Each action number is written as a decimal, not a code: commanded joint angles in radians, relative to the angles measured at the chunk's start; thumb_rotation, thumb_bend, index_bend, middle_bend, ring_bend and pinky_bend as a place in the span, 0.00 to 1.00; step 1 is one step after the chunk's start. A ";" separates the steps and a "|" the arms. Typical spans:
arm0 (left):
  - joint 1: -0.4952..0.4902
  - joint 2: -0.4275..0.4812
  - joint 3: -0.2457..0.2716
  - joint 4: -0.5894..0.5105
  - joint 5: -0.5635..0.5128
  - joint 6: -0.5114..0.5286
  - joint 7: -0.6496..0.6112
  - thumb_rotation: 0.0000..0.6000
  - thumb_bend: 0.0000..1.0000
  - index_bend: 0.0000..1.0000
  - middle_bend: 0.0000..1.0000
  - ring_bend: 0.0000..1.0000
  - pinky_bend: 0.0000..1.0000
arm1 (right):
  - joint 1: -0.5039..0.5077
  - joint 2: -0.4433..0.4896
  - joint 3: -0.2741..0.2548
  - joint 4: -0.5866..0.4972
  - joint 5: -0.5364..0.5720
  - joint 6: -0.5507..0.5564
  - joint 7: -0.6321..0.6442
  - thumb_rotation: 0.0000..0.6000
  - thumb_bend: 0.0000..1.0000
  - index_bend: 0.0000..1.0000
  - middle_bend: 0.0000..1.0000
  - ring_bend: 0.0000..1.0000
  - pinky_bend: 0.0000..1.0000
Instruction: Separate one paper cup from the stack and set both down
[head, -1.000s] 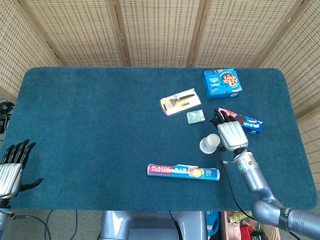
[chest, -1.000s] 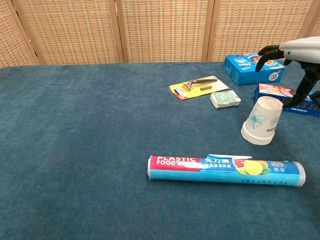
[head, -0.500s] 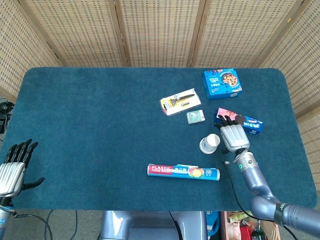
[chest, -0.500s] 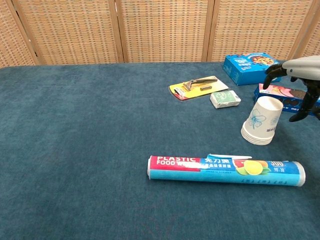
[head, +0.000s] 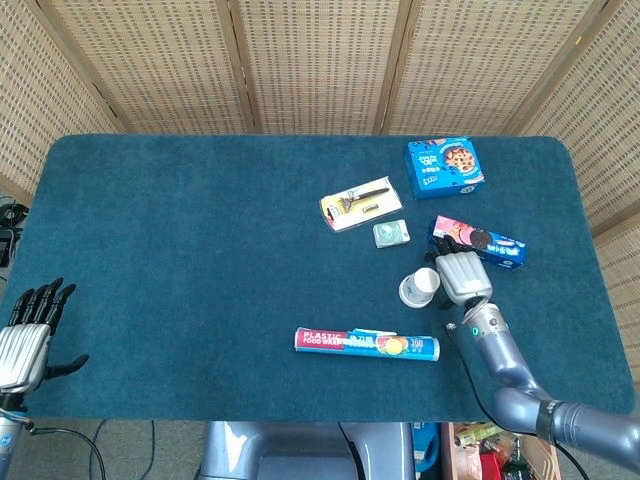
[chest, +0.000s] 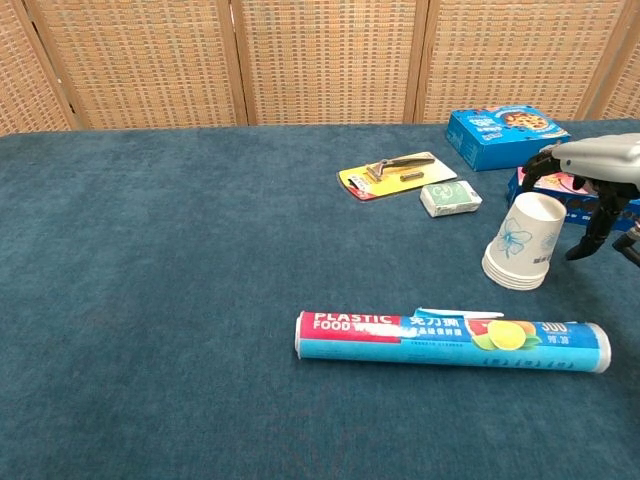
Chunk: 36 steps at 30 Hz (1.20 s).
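A stack of white paper cups (head: 419, 287) (chest: 520, 243) with a blue flower print stands upside down on the blue table cloth, right of centre. My right hand (head: 458, 269) (chest: 590, 170) hovers just to the right of the stack, fingers spread and empty, not touching it. My left hand (head: 24, 328) hovers open over the table's near left corner, far from the cups; the chest view does not show it.
A long plastic wrap box (head: 366, 343) (chest: 450, 339) lies in front of the cups. Behind them are a small green packet (head: 390, 233), a razor on a yellow card (head: 356, 203), a blue cookie box (head: 445, 167) and a pink-blue cookie pack (head: 490, 243).
My right hand has come down and nearer, closing in on the right side of the cup stack. The cups and my left hand have stayed put.
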 joint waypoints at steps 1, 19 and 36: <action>-0.001 -0.001 0.000 0.001 -0.001 -0.001 0.000 1.00 0.15 0.00 0.00 0.00 0.00 | 0.003 -0.008 -0.006 0.010 -0.002 -0.004 0.008 1.00 0.20 0.32 0.17 0.00 0.30; -0.001 -0.007 0.000 0.011 -0.003 0.004 -0.005 1.00 0.15 0.00 0.00 0.00 0.00 | -0.014 -0.073 -0.016 0.080 -0.095 0.046 0.100 1.00 0.26 0.67 0.55 0.40 0.68; -0.009 -0.016 0.005 0.017 -0.002 -0.012 -0.020 1.00 0.16 0.00 0.00 0.00 0.00 | -0.002 -0.010 0.087 -0.053 -0.107 0.036 0.239 1.00 0.26 0.75 0.62 0.47 0.73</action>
